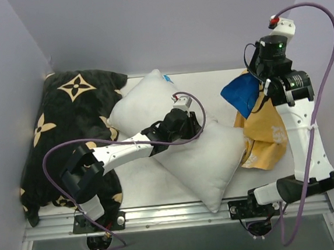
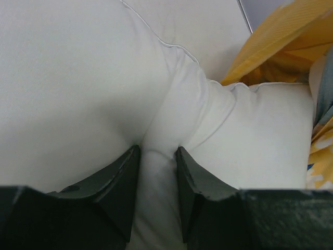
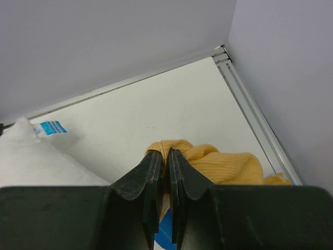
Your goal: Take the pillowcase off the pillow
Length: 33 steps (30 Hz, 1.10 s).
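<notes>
Pale lilac walls [image 1: 164,26] enclose three sides. White tabletop [image 3: 171,112], metal rail [image 1: 174,211] along near edge, metal trim [image 3: 250,109] where top meets walls. Even soft light.

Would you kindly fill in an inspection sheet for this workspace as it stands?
Surface: white tabletop, partly bare.
Job's things: plump white pillow bare at centre; blue-and-orange fabric pillowcase off it, hanging at right.
Clutter: black pillow with tan flower marks, left.
Grippers: left gripper pinches a pillow fold; right gripper shut on pillowcase.
Cables: purple cables loop from both arms.
Surroundings: plain lilac walls.
</notes>
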Tool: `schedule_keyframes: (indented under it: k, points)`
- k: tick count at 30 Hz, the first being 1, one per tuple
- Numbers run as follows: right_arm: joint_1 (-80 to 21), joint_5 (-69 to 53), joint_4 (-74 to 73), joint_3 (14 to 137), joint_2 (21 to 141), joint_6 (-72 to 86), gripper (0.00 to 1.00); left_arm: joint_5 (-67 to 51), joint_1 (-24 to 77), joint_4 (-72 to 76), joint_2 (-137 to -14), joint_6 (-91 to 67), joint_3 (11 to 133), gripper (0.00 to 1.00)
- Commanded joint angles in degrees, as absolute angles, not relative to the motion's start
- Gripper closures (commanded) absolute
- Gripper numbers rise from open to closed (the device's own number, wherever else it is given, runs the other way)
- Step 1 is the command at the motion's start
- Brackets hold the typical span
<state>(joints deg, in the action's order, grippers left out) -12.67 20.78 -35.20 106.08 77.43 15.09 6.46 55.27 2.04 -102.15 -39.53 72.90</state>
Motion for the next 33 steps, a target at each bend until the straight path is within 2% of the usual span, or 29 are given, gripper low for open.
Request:
schedule_keyframes:
  k: [1, 8, 13, 17, 22, 25, 27, 29, 32, 33]
  points:
    - [-9.77, 21.80, -29.54, 109.68, 79.27, 14.33, 1.00, 8.88, 55.37, -16.42, -99.94, -39.20, 64.52, 0.59]
    - [-8.26, 24.51, -29.00, 117.41, 83.93, 12.22, 0.99, 6.59, 55.55, -19.24, -99.66, -34.99, 63.72, 0.58]
    - [-7.39, 29.09, -29.09, 128.30, 89.55, 8.00, 0.98, 6.42, 55.11, -21.18, -99.05, -33.75, 62.59, 0.58]
    - [-6.68, 26.99, -28.92, 133.33, 90.79, 7.55, 0.97, 6.50, 55.11, -21.27, -97.04, -32.87, 60.47, 0.57]
    - [-7.99, 15.39, -27.08, 125.61, 88.07, 11.60, 0.98, 4.14, 55.28, -20.75, -96.77, -31.56, 61.61, 0.54]
    - [-9.84, 14.68, -26.81, 120.26, 88.24, 12.13, 0.97, 2.82, 55.46, -20.13, -97.12, -30.50, 63.89, 0.51]
    - [-9.32, 14.68, -26.81, 116.04, 87.89, 13.79, 0.97, 2.38, 55.46, -19.95, -97.03, -29.97, 65.90, 0.46]
    - [-8.44, 14.94, -26.54, 107.08, 87.28, 17.56, 0.97, 2.11, 55.55, -19.78, -95.81, -29.36, 67.23, 0.42]
    - [-6.78, 14.77, -25.75, 92.97, 85.79, 23.36, 0.92, 2.55, 55.02, -19.69, -93.00, -27.96, 70.57, 0.39]
    - [-6.16, 14.16, -25.49, 89.86, 85.35, 24.51, 0.80, 2.98, 54.85, -19.86, -92.21, -27.60, 71.53, 0.38]
